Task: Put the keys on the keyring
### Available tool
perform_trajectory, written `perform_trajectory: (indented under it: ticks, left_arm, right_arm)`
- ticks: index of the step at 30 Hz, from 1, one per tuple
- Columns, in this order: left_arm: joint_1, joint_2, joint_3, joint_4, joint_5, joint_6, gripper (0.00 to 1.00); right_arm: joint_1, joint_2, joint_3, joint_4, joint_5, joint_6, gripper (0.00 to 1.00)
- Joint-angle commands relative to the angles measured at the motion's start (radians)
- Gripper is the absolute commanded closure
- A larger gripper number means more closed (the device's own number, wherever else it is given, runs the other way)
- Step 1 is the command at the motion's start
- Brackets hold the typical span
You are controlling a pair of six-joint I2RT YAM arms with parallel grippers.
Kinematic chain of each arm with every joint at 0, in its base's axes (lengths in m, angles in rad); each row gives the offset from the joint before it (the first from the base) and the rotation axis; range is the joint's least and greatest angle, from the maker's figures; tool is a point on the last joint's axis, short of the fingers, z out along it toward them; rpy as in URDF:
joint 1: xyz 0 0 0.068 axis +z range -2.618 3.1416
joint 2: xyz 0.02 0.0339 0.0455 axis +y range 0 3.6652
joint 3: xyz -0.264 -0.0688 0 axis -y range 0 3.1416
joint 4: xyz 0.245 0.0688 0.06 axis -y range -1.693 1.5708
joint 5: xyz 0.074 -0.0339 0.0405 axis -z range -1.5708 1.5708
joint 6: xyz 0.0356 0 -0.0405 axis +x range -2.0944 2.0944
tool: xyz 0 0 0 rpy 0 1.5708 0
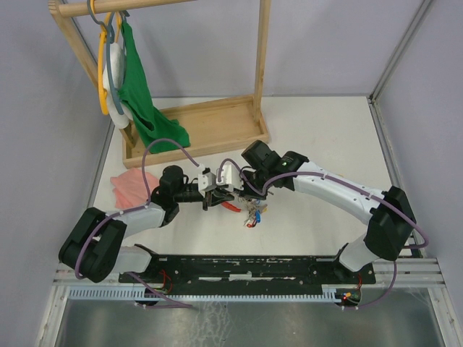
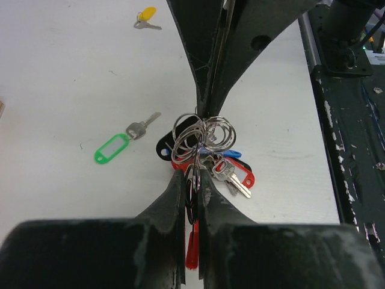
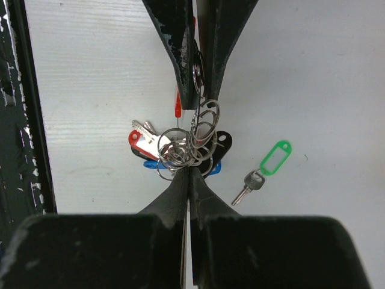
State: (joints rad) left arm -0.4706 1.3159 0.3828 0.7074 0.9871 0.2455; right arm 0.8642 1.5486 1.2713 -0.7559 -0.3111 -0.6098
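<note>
The keyring bunch (image 2: 201, 135) is a cluster of silver rings with red, blue and black tags, held just above the white table (image 2: 72, 78). My left gripper (image 2: 194, 180) is shut on a ring of the bunch from one side. My right gripper (image 3: 189, 174) is shut on a ring from the opposite side, and the bunch (image 3: 186, 144) hangs between the two. The green-tagged key (image 2: 113, 147) lies loose on the table beside the bunch and also shows in the right wrist view (image 3: 274, 158). The yellow-tagged key (image 2: 146, 15) lies farther off. In the top view both grippers meet over the bunch (image 1: 252, 213).
A wooden rack (image 1: 217, 123) with hangers and a green garment (image 1: 145, 101) stands at the back left. A pink cloth (image 1: 130, 186) lies left of the left arm. A black rail (image 1: 246, 267) runs along the near edge.
</note>
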Motion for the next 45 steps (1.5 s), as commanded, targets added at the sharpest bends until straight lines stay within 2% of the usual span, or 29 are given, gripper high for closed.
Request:
perform_trajectory:
  ticks: [1,8,13,17,22,23,29,36,40,45]
  left_arm:
    - [0.0,-0.063,0.004,0.024,0.006,0.042,0.97]
    - [-0.001,-0.165,-0.143,0.263,-0.127,-0.082,0.97]
    - [0.0,-0.207,-0.197,0.303,-0.206,-0.11,0.97]
    - [0.001,-0.233,-0.241,0.365,-0.239,-0.124,0.97]
    - [0.001,-0.236,-0.261,0.392,-0.254,-0.114,0.97]
    - [0.001,-0.233,-0.262,0.397,-0.255,-0.114,0.97]
    - [0.0,-0.242,-0.269,0.421,-0.26,-0.133,0.97]
    - [0.0,-0.286,-0.287,0.417,-0.28,-0.122,0.97]
    - [-0.001,-0.302,-0.289,0.361,-0.25,-0.039,0.97]
    - [-0.02,-0.31,-0.295,0.323,-0.222,0.111,0.97]
  right_arm:
    - [0.004,0.003,-0.046,0.074,0.082,0.022,0.98]
    - [0.002,-0.029,-0.127,0.165,0.195,0.139,0.98]
    - [-0.017,-0.102,-0.195,0.315,0.216,0.281,0.97]
    - [-0.058,-0.182,-0.265,0.442,0.268,0.457,0.87]
    - [-0.105,-0.28,-0.339,0.49,0.334,0.65,0.59]
    - [-0.108,-0.301,-0.355,0.499,0.335,0.674,0.57]
    - [-0.112,-0.379,-0.469,0.613,0.141,0.75,0.52]
    - [-0.123,-0.364,-0.571,0.846,0.079,1.077,0.49]
    - [-0.132,-0.354,-0.586,0.886,0.086,1.253,0.4]
    - [-0.16,-0.35,-0.582,0.842,0.08,1.332,0.41]
